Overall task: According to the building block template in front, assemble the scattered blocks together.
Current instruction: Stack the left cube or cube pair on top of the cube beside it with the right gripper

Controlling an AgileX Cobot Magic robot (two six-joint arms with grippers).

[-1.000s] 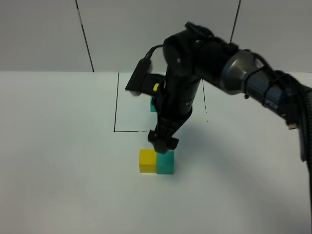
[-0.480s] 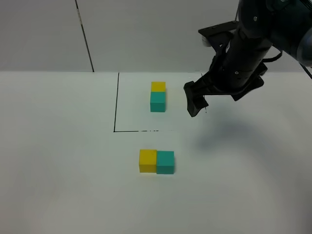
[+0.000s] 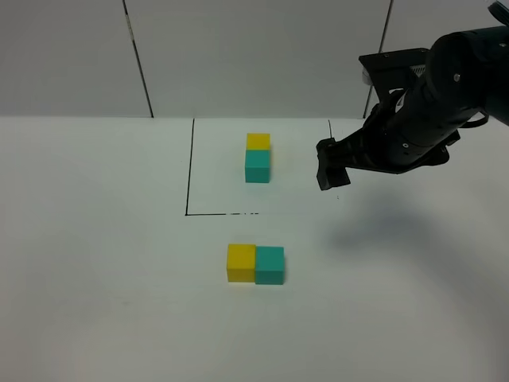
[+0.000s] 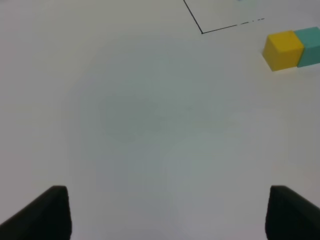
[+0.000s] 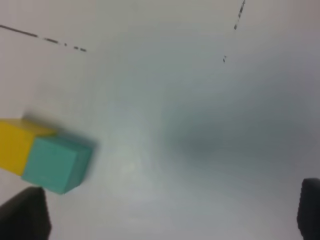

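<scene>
The building block template [image 3: 257, 157] is a yellow cube joined to a teal cube inside a thin black outline [image 3: 188, 171] at the back of the table. The scattered blocks lie in front of it: the yellow cube [image 3: 241, 263] [image 4: 283, 49] [image 5: 14, 145] and the teal cube [image 3: 270, 265] [image 4: 310, 46] [image 5: 52, 163] touch side by side. My right gripper [image 3: 328, 169] [image 5: 167, 215] hangs open and empty above the table, to the right of the template and well apart from the blocks. My left gripper [image 4: 170, 215] is open over bare table, with the yellow cube far ahead of it.
The tabletop [image 3: 95, 278] is white, with a pale panelled wall [image 3: 254, 56] behind it. The right arm's dark body [image 3: 437, 103] fills the upper right and casts a soft shadow [image 3: 374, 227] on the table.
My right gripper has risen from just above the teal cube and drawn back to the right, uncovering the template. The two loose cubes have stayed joined in place.
</scene>
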